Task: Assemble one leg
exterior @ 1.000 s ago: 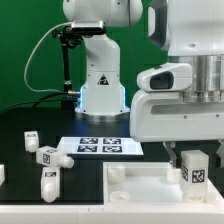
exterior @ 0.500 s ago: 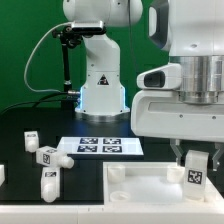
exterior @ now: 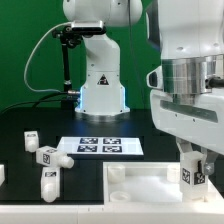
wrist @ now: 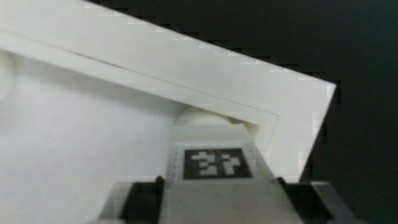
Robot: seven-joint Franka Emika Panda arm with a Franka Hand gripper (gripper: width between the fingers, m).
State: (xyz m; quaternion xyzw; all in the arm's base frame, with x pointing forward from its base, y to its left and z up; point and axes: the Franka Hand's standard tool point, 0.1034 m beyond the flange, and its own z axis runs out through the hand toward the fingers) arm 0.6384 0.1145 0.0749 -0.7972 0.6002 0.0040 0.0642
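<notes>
My gripper (exterior: 194, 168) is shut on a white leg (exterior: 193, 172) with a black-and-white tag, held upright over the right corner of the large white square panel (exterior: 140, 190). In the wrist view the leg (wrist: 217, 170) sits between my two dark fingers (wrist: 148, 203), its far end at a raised mount in the panel's corner (wrist: 222, 118). Whether the leg touches the mount I cannot tell. Three more white tagged legs (exterior: 47, 157) lie on the black table at the exterior view's left.
The marker board (exterior: 100, 146) lies flat behind the panel. The robot base (exterior: 100, 90) stands at the back. The panel's rim (wrist: 196, 85) runs close to the held leg. A small white piece (exterior: 2, 174) sits at the far left edge.
The gripper has turned about its upright axis with the leg in it; the wrist housing now faces a different way. The leg stays over the same corner. The loose legs have not moved.
</notes>
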